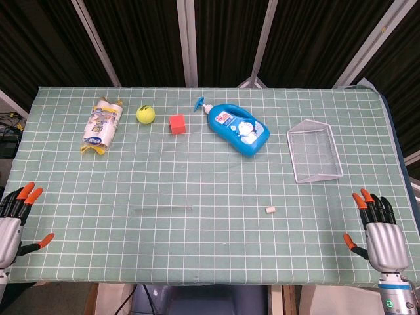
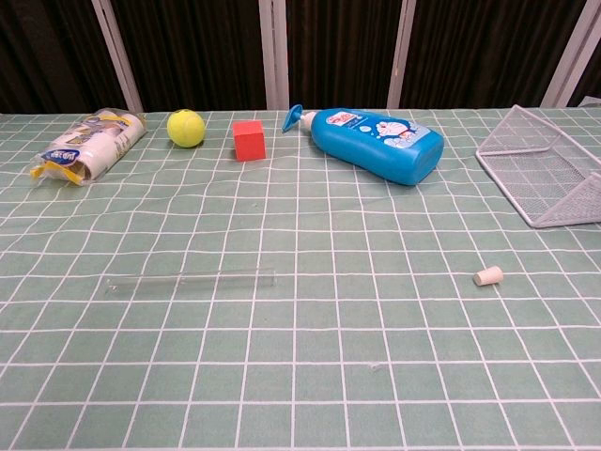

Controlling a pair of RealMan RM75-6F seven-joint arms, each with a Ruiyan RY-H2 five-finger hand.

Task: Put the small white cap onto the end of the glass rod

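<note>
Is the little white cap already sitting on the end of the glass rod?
No, the white cap lies alone on the green cloth, well apart from the glass rod.

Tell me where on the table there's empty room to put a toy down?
There is bare cloth between the glass rod and small white cap, and in the wide band between those two and the back row. It is crowded along the back: wrapped pack, tennis ball, red cube, blue bottle, wire basket.
</note>
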